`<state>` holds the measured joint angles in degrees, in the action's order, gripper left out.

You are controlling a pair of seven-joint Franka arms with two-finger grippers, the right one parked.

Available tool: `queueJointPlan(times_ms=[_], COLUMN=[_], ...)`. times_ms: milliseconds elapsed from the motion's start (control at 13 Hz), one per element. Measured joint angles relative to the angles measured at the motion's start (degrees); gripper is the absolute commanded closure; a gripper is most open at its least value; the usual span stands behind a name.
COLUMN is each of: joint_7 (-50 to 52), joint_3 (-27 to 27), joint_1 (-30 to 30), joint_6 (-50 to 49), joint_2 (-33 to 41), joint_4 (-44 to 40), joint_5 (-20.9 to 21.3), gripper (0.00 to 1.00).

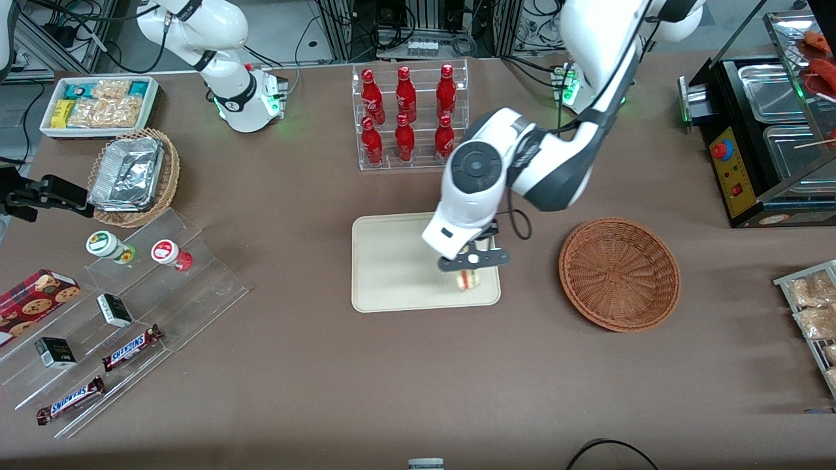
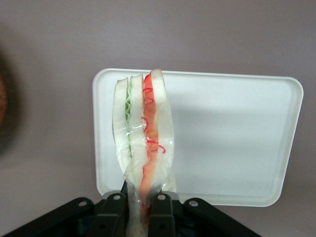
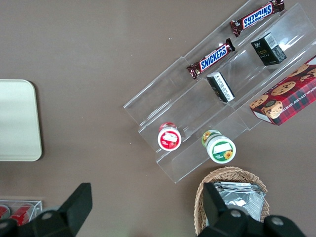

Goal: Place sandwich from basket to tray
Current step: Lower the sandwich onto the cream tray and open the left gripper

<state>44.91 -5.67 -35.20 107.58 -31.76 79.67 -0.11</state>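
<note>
Cream tray (image 1: 392,261) sits directly under the gripper (image 1: 471,261), which pinches the sandwich (image 2: 143,138) by one end; wedge hangs long axis down over the tray's basket-side edge (wicker basket (image 1: 619,274) beside it looks empty). Release looks near.

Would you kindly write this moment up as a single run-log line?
phase: placing | gripper: shut on sandwich, above tray corner nearest basket | basket: nothing inside | sandwich not yet released

Brown bench (image 1: 339,391) fills the scene, evenly lit; metal racks (image 1: 424,26) and tangled cables (image 1: 78,39) line its back edge.
</note>
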Motion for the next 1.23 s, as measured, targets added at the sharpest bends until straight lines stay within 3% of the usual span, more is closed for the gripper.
queueJointPlan(times_ms=[385,1231], joint_7=[-0.1,-2.5], joint_3=[0.0,0.0], joint_1=[-4.8,-7.4], joint_6=[4.6,8.9], joint_2=[-7.5,-12.3], joint_4=[-0.2,-0.3], joint_5=[0.0,0.0], gripper=[1.00,1.00])
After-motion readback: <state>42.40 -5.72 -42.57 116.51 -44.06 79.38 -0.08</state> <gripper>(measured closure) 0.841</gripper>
